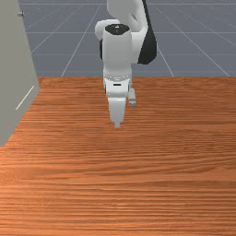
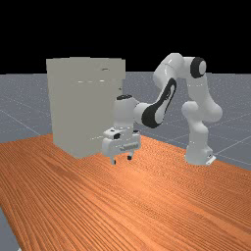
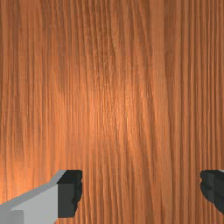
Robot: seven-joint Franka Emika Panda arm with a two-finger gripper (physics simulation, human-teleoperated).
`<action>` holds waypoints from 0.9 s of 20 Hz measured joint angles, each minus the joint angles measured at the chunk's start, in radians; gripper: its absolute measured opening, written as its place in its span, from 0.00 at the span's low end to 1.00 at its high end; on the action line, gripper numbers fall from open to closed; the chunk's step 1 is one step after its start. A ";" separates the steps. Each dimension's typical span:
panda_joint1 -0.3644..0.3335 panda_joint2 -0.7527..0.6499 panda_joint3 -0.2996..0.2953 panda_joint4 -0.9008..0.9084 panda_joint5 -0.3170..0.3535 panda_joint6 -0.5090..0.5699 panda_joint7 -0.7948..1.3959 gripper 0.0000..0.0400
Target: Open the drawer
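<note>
My gripper hangs over the table in the far view, in front of the cabinet and apart from it. Its two fingers stand wide apart in the wrist view, where the gripper has only bare wood between and beyond the fingertips. The grey-beige cabinet is a tall box at the far view's left; its top section juts out slightly at the right. In the front view the cabinet stands at the left edge, with a small metal handle high on it. Which drawer the handle belongs to, I cannot tell.
The wooden table spreads under and around the hand. At the front view's left, the cabinet's lower edge borders the tabletop. The arm's base stands at the far view's right, and the arm reaches from there toward the cabinet.
</note>
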 joint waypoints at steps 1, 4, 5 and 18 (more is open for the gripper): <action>0.004 -0.001 -0.010 -0.005 -0.017 -0.012 0.008 0.62; 0.000 -0.003 -0.034 -0.013 -0.034 -0.041 0.046 0.78; 0.000 -0.005 -0.038 -0.012 -0.035 -0.045 0.053 0.86; 0.006 -0.365 -0.126 0.129 -0.043 -0.667 1.528 0.00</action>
